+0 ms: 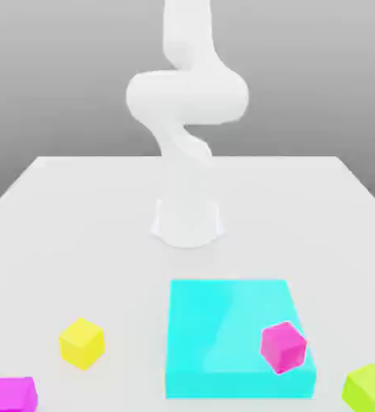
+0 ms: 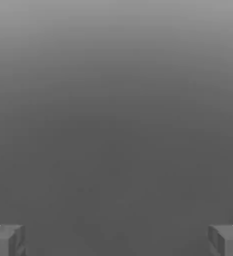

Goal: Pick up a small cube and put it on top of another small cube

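On the table, four small cubes lie well apart: yellow cube, magenta cube, green cube, and pink cube on the cyan slab. The pincer stands wide and empty. Risks: the pink cube sits near the slab's edge and could be knocked off, and an off-centre placement would likely topple.

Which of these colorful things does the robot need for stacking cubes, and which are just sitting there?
For the job:
yellow cube
pink cube on the platform
pink cube at the corner
green cube
gripper, open

Just there:
cyan platform
white table
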